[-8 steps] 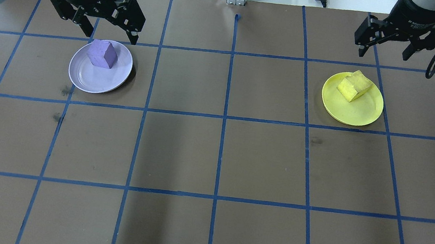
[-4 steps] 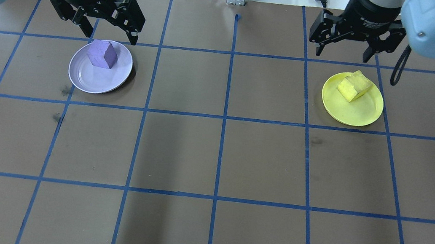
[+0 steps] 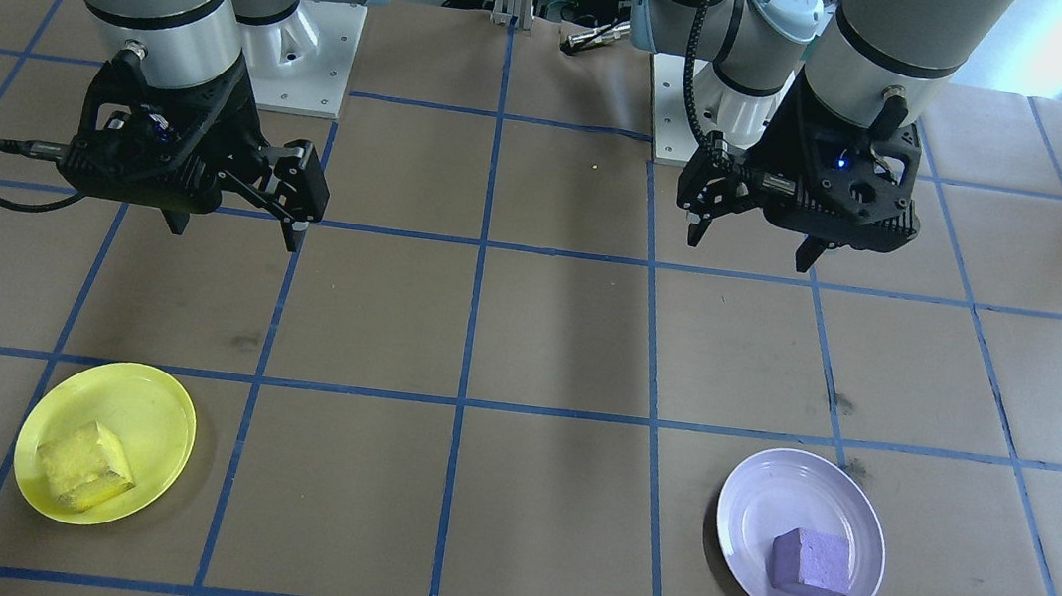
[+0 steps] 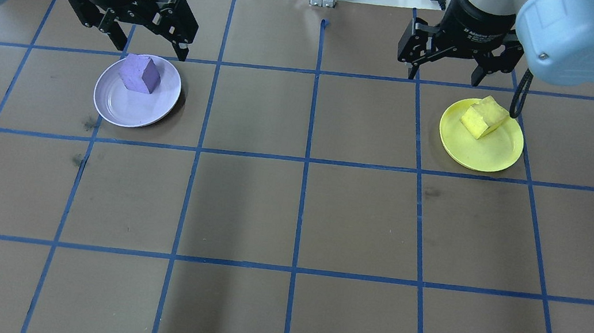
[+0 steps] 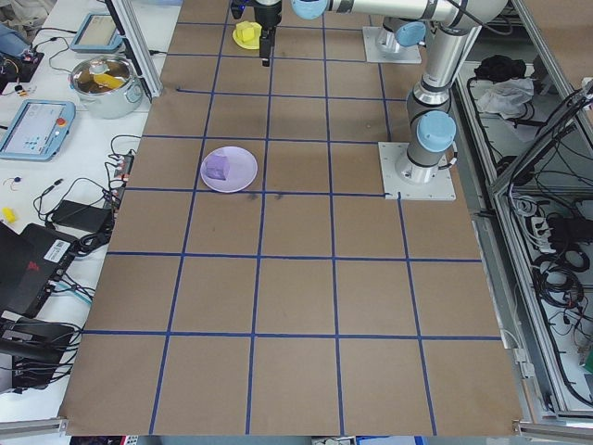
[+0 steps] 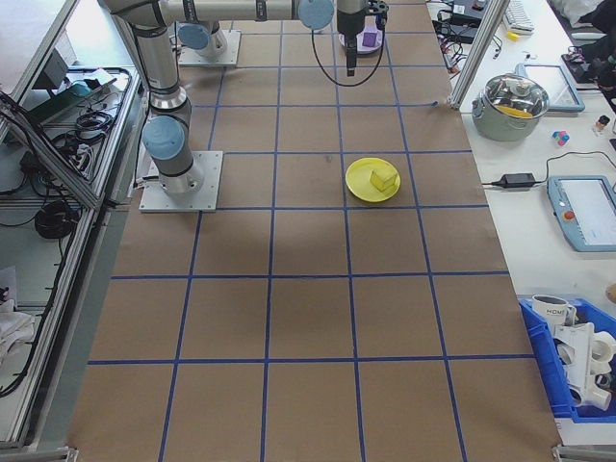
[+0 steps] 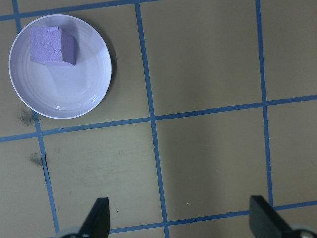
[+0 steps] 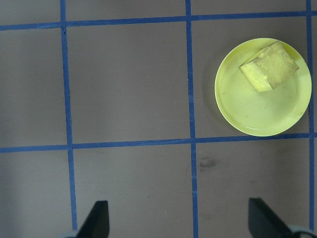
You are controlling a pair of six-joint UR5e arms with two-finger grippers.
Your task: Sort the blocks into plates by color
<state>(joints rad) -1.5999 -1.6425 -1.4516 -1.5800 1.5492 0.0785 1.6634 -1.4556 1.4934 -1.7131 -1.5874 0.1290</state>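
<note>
You can see both claws, left [image 4: 143, 43] and right [image 4: 445, 74], hanging wide and empty because the purple block [image 4: 139, 74] sits in the lavender plate [image 4: 124, 110] and the yellow block [image 4: 483, 118] in the yellow plate [image 4: 484, 155], both toward the surface's far edge.

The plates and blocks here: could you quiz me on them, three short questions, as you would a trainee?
1. True or false: the purple block lies in the yellow plate.
2. Which gripper holds something? A) left B) right C) neither
3. Fill in: the yellow block lies in the ____ plate.

Key: 1 false, it lies in the lavender plate; 2 C, both are open and empty; 3 yellow.
</note>
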